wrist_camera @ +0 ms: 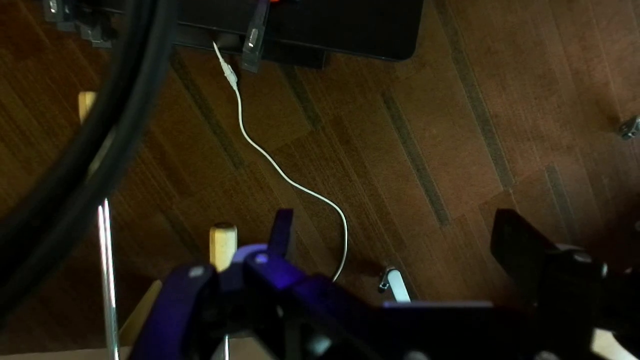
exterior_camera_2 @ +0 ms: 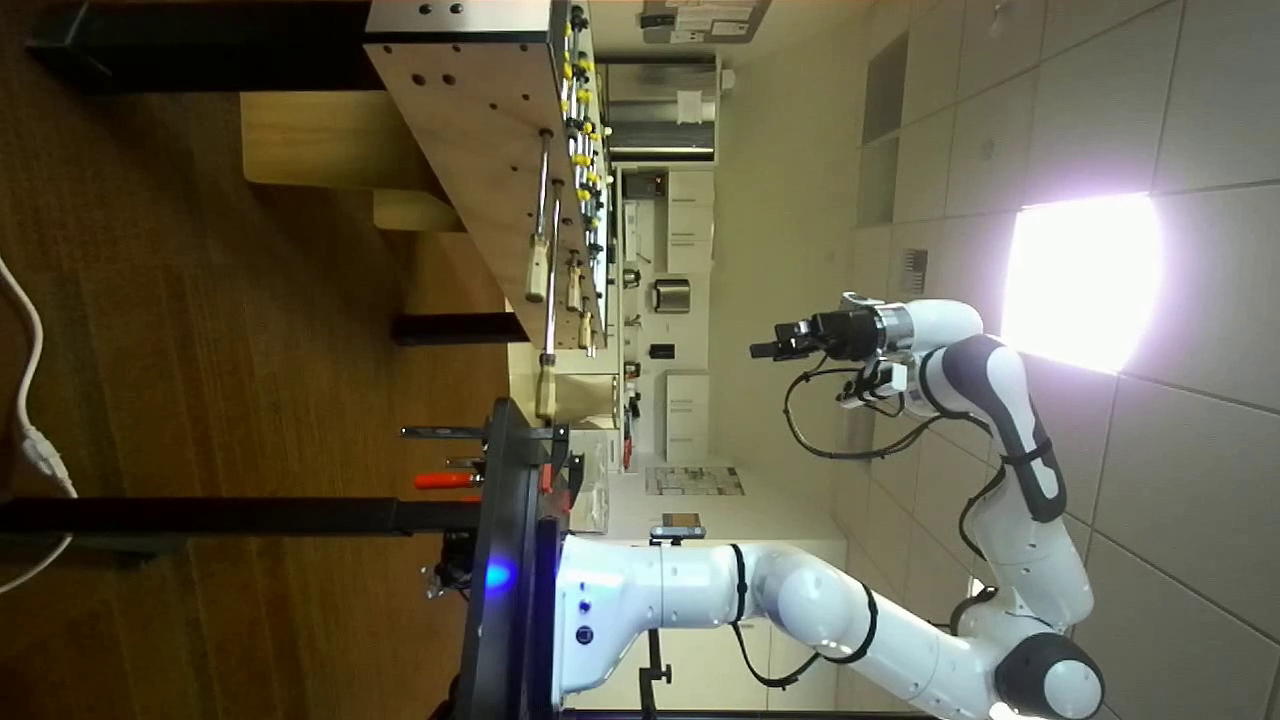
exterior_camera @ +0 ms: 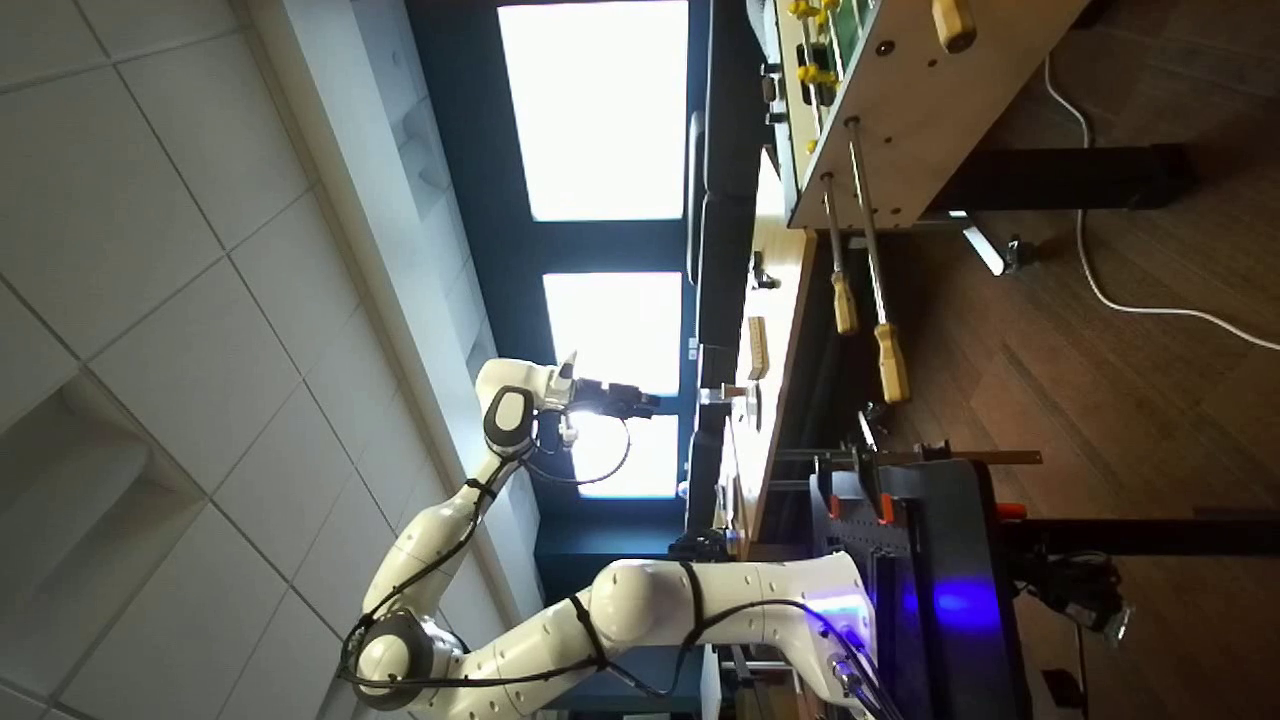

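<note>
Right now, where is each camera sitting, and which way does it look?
An exterior view: beside the arm, facing bright panels, tipped sideways; most of the arm shows.
An exterior view: also beside the arm, facing kitchen cabinets, tipped sideways; most of the arm shows.
Wrist view: rides on the arm, looking down at the floor; the open end effector and black cables show.
Shared: both exterior views show the arm and the foosball table; some wooden handles appear in the wrist view.

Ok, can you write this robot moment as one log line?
gripper: open, empty, in air | foosball table: untouched | white cable: on floor
</note>
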`<action>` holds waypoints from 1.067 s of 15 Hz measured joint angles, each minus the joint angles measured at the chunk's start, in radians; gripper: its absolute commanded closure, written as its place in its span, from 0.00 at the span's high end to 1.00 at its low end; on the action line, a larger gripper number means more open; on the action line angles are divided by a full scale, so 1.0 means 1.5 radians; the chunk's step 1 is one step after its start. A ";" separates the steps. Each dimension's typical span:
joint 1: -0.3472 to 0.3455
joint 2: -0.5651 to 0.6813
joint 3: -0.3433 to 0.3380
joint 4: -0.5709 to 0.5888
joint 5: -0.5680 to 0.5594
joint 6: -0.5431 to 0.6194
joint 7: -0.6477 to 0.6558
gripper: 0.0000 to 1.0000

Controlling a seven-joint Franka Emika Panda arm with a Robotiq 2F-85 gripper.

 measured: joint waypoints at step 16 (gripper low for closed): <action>-0.006 0.012 0.006 -0.019 -0.006 0.014 0.007 1.00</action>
